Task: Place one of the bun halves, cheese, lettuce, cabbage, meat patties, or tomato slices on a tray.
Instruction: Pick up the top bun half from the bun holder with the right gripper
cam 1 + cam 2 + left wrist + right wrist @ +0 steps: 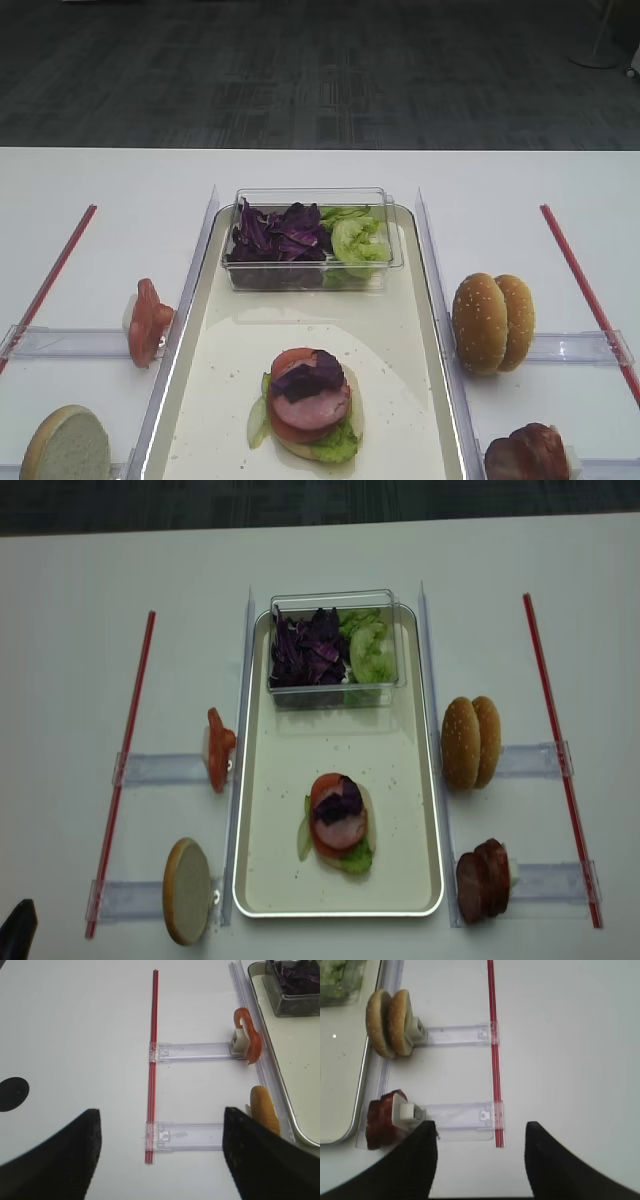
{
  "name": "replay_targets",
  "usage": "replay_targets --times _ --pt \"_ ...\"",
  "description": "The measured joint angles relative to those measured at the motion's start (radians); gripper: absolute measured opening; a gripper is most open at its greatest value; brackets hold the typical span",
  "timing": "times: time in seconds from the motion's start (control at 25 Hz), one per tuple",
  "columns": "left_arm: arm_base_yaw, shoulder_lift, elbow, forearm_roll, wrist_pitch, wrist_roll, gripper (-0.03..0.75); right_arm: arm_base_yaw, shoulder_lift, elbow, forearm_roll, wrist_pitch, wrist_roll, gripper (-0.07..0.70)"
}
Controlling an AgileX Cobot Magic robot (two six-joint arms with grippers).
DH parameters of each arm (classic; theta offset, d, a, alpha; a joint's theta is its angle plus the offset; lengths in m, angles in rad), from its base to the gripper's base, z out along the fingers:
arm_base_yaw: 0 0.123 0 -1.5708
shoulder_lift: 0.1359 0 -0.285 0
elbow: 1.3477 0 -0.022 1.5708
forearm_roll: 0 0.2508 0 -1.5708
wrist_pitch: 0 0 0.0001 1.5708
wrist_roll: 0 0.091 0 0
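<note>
On the long cream-white tray with the raised rim (425, 810) a stack is already built: a pale bun base, pale green lettuce leaves (336, 446), a thin red-orange tomato slice (292, 360), a pinkish-brown round meat patty (313, 406) and a dark purple cabbage piece (312, 377) on top. It sits toward the 6 o'clock end of the tray in the high view. So most layers look placed; what I judge is left is a sesame-speckled golden-brown bun top to cap it.

Those two bun halves (492, 321) stand on edge in a clear plastic holder at 3 o'clock of the tray, just outside its rim. More meat patties (482, 879) wait at about 5 o'clock, spare tomato slices (147, 321) at 9 o'clock, and a pale flat-faced bun half (186, 891) at 7 o'clock. The small clear plastic box (310, 240) of purple and green leaves sits at the tray's 12 o'clock end.

My right gripper (480, 1160) hangs over bare white table with its jaws apart and nothing between them; the patties lie at its 10 o'clock, the buns further off at 11. My left gripper (160, 1155) is likewise spread wide and empty, well clear of the tray.
</note>
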Motion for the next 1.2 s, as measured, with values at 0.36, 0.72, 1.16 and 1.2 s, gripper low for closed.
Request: replay_targets --times 0.36,0.72,1.16,1.2 --pt "0.000 0.000 0.000 0.000 0.000 0.000 0.472 0.019 0.169 -0.007 0.006 0.033 0.008 0.426" --pt "0.000 0.000 0.000 0.000 0.000 0.000 0.472 0.020 0.293 -0.032 0.033 0.059 0.008 0.426" --pt "0.000 0.000 0.000 0.000 0.000 0.000 0.472 0.020 0.503 -0.167 0.043 0.071 -0.004 0.426" --pt "0.000 0.000 0.000 0.000 0.000 0.000 0.472 0.020 0.523 -0.172 0.043 0.071 -0.009 0.426"
